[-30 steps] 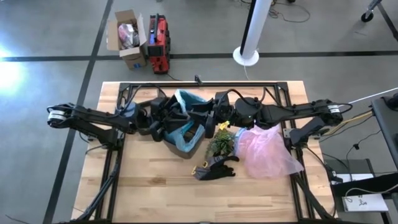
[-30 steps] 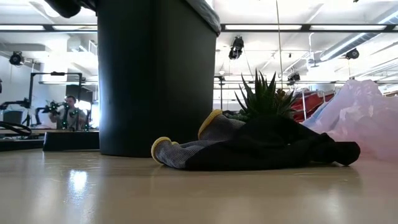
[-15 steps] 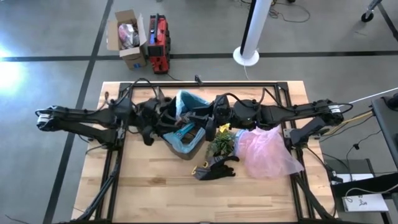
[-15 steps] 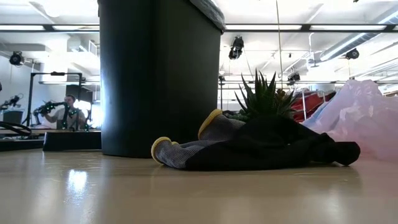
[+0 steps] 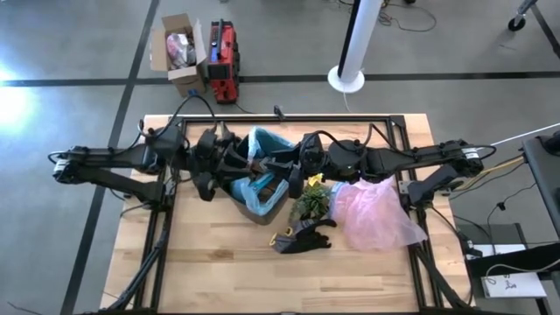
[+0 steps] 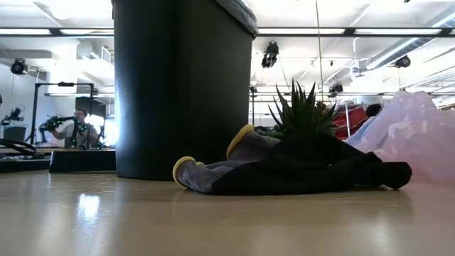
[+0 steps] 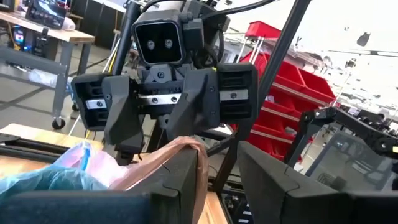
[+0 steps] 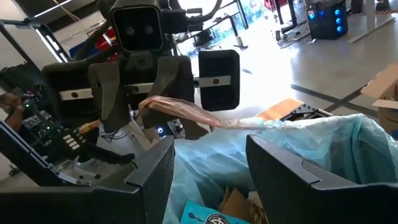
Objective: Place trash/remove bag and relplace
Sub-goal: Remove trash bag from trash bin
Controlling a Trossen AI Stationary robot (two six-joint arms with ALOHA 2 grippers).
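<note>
A black bin (image 6: 181, 85) stands upright mid-table, lined with the teal bag (image 5: 262, 142). Trash, brown paper and a printed scrap (image 8: 214, 211), lies inside it. My left gripper (image 7: 221, 186) hangs level at the bin's left rim. It is part open, with one finger hooked under a pinkish-brown band (image 8: 186, 112) that runs into the bag's rim. My right gripper (image 8: 211, 168) faces it, level at the bin's right rim. Its fingers stand open above the bag's mouth; whether they touch the plastic cannot be told. My left gripper has a gap between its two fingers, and the band lies over the inner edge of one finger. The fingers come level from the table's left. The band stretches from them to the teal bag's rim (image 8: 267, 124), clear of the table.
Right of the bin lie a pink plastic bag (image 5: 376, 214) and a green plant tuft (image 5: 312, 201), with a black-and-yellow glove (image 5: 302, 236) nearer the front. The near half of the wooden table (image 5: 219, 280) is bare. A person sits far off in the room (image 6: 75, 128).
My left gripper has risen a little and drawn back toward the table's left edge. It turned a little and brought the band up with it. My right gripper has kept still.
</note>
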